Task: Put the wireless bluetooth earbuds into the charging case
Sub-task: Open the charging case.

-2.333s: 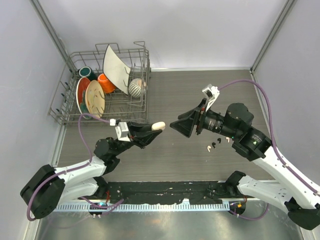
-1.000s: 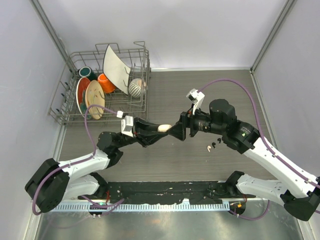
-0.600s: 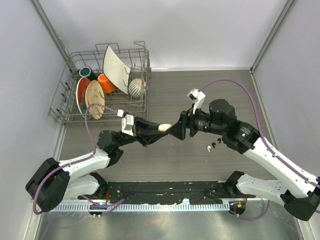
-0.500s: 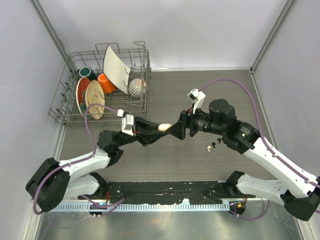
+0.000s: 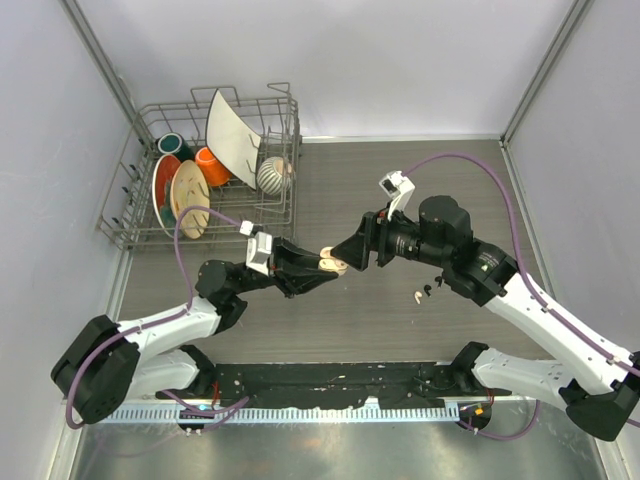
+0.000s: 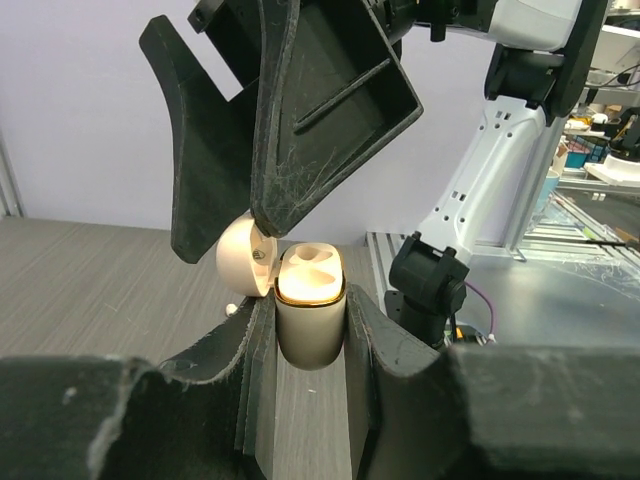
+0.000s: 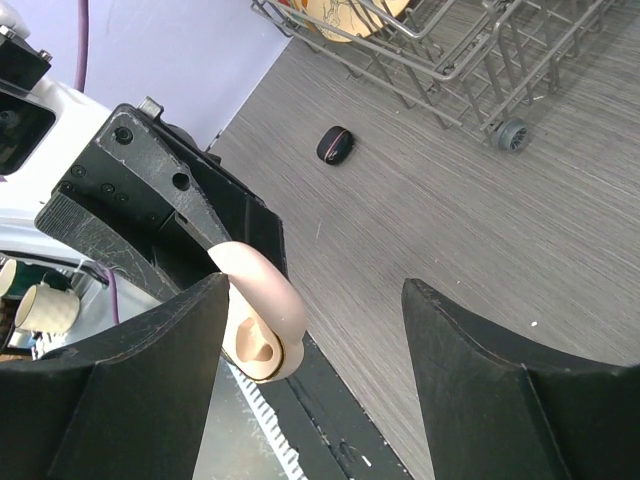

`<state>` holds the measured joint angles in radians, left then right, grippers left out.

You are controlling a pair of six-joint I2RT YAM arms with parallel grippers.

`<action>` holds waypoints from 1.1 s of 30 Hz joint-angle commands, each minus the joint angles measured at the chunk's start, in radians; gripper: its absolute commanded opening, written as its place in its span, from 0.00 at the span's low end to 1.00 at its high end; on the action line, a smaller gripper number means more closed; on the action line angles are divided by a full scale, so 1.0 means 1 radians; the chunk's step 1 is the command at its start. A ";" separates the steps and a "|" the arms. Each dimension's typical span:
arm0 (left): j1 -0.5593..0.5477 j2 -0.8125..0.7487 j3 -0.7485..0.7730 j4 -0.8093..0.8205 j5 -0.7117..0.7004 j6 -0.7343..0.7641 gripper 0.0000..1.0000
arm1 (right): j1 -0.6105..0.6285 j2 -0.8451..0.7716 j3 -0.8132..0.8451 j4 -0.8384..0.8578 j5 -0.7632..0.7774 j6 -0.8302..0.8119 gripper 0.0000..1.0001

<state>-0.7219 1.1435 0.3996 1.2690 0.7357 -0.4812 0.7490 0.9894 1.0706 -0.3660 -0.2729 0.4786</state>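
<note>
Grey wood-grain bench underneath it all. At 10 o'clock on it, a wire dish rack loaded with plates, bowls and cups. From 7 o'clock, reaching toward 3 o'clock, the left arm. From 5 o'clock, bending back toward 9 o'clock, the right arm. Both meeting above the bench's middle.

On the left gripper, fingers closed tight on the charging case, clamping it from both sides. On the right gripper, fingers spread wide with nothing gripped. One tip set at the seam between lid and body, touching or very nearly so.

Cream-coloured, gold-rimmed at the mouth, held off the bench. Long axis upright between the left fingers, rounded bottom toward the bench, open mouth pointing up. Lid swung back on its hinge, at 9 o'clock of the body in the left wrist view. Inside the lid a small dark mark, too small to read. Two pale wells showing in the mouth.

In the right wrist view, a dark oval case flat on the bench near the rack's wheel.

At 4 o'clock from the right gripper, the wireless bluetooth earbuds, loose on the bench just beside the right arm, well apart from the charging case. One cream, dark ones next to it. Too small to tell which way the stems point.
</note>
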 commanded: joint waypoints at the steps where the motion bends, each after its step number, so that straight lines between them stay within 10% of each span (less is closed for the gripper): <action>1: -0.017 -0.025 0.031 0.224 0.077 0.006 0.00 | -0.016 0.020 0.002 0.079 0.063 0.017 0.74; 23: -0.017 -0.214 -0.028 -0.141 -0.125 0.240 0.00 | -0.025 -0.099 0.049 0.142 -0.037 -0.013 0.77; 33: -0.017 -0.327 -0.067 -0.201 -0.137 0.256 0.00 | -0.222 -0.013 0.109 -0.324 0.561 -0.169 0.78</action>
<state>-0.7361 0.8642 0.3393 1.0779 0.6144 -0.2546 0.6464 0.8867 1.1595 -0.4873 0.0467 0.3515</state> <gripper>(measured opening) 0.298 0.793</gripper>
